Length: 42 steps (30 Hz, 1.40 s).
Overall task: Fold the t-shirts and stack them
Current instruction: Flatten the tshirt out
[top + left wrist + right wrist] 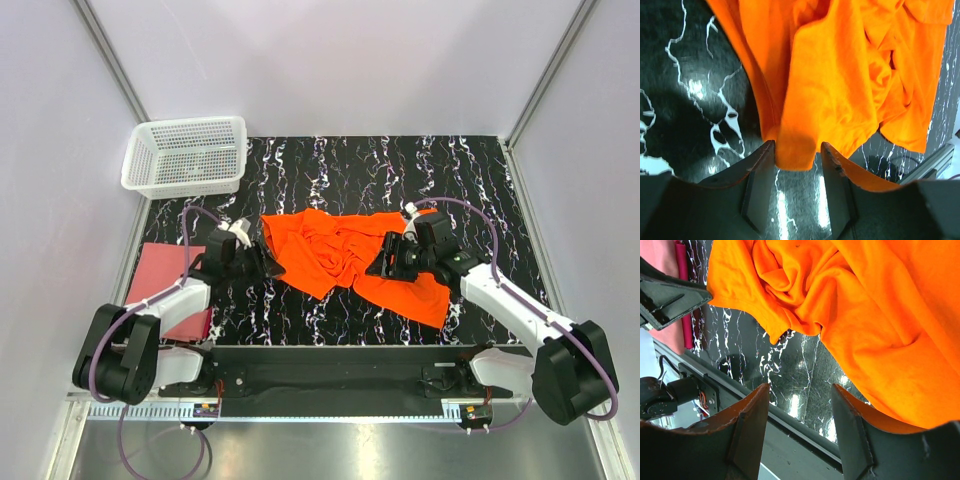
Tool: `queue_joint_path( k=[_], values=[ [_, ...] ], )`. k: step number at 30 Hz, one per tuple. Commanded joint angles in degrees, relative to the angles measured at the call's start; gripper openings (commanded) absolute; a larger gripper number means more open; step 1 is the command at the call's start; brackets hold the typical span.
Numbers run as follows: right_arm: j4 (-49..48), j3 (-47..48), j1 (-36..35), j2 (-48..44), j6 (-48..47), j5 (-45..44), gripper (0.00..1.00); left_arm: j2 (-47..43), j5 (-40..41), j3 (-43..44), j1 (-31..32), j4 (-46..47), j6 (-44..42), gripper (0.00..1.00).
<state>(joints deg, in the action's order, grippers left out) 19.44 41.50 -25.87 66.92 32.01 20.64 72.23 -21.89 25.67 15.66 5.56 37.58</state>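
The bright orange t-shirt (335,250) lies crumpled and spread on the black marbled table (400,165). The dusty pink-red t-shirt (160,275) lies flat at the table's left edge, partly under my left arm. My left gripper (272,264) is open at the orange shirt's left edge. In the left wrist view a hem corner of the shirt (840,75) hangs between the fingertips of the gripper (797,150), not pinched. My right gripper (382,264) is open over the shirt's right part. In the right wrist view the gripper (800,390) hovers over bare table beside the cloth (880,315).
A white mesh basket (187,155) stands at the back left corner. White walls enclose the table on three sides. A black rail (330,362) runs along the near edge. The pink-red shirt (660,265) and my left gripper (667,300) show in the right wrist view.
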Motion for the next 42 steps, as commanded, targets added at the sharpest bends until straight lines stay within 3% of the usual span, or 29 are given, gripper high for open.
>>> queue_joint_path(
  k=[1, 10, 16, 31, 36, 37, 38, 39, 42],
  values=[
    [-0.81, -0.45, 0.2, -1.44, 0.42, 0.27, 0.6, -3.4, 0.0, -0.54, -0.28, 0.24, -0.75, 0.46],
    [-0.55, -1.59, 0.2, -2.84, 1.04, 0.27, 0.6, -3.76, 1.14, -0.36, -0.19, -0.2, -1.37, 0.42],
    [-0.11, -2.03, 0.2, -3.28, 1.74, 0.27, 0.6, -5.6, 2.99, -0.62, -0.19, -0.82, -1.02, 0.31],
    [1.21, -2.65, 0.2, -1.26, 2.18, -0.08, 0.62, -4.38, 1.85, -1.5, -0.28, 1.82, 0.91, 0.32],
    [1.3, -2.21, 0.2, -1.09, 1.83, -0.43, 0.63, -2.88, 1.32, -1.77, -0.37, 3.49, 2.14, 0.23],
    [1.21, -2.03, 0.2, -0.48, 1.83, -0.69, 0.63, -2.71, 1.5, -1.5, -0.28, 3.4, 2.4, 0.12],
    [1.21, -1.95, 0.2, -0.03, 1.74, -0.78, 0.63, -2.53, 1.67, -1.41, -0.37, 3.23, 2.41, 0.11],
    [1.21, -1.86, 0.2, 0.4, 1.57, -1.04, 0.63, -2.44, 2.28, -1.15, -0.28, 2.88, 2.67, 0.0],
    [0.86, -0.72, 0.12, 3.04, 0.95, -2.01, 0.63, -3.4, 3.6, -0.89, -0.28, 1.56, 3.11, 0.0]
  ],
)
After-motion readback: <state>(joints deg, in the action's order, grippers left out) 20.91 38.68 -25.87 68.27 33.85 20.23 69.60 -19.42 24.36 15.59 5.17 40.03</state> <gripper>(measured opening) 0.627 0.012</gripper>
